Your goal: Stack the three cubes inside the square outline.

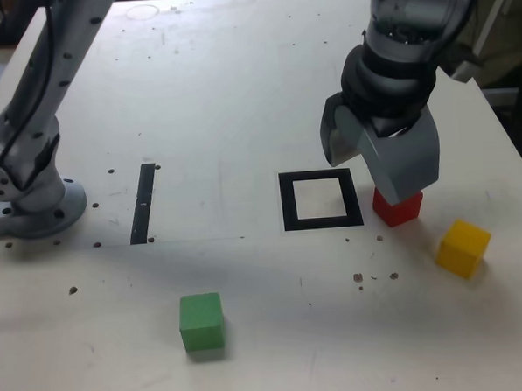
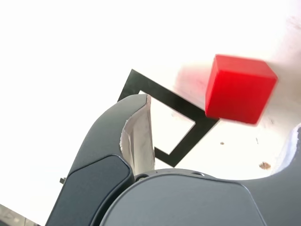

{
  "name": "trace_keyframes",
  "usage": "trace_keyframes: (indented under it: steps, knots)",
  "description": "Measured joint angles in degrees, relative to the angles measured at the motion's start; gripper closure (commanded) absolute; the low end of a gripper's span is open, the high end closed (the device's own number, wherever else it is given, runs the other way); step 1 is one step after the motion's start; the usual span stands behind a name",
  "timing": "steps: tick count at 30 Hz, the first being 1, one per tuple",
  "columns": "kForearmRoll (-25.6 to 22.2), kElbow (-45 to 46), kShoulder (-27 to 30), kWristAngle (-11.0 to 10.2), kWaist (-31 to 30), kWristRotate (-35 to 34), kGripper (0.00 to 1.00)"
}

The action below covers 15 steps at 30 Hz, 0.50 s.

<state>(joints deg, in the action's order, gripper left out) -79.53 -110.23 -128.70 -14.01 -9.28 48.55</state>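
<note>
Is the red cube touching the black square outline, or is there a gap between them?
Apart. In the exterior view, a strip of bare table shows between the red cube and the square outline.

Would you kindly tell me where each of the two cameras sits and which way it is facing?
Exterior view: off the arm, raised at the table's near edge, looking down across it; shows the arm's base, wrist and open gripper above the red cube, plus yellow cube and green cube.
Wrist view: on the wrist, looking down past the grey fingers at the tabletop.
Shared: gripper, red cube, square outline.
</note>
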Motion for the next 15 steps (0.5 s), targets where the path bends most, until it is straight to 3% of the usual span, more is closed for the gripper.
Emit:
trace_keyframes:
  steps: [15]
  knots:
    - [-0.1, -3.5, -5.0, -0.1, -0.1, -2.1, 0.12]
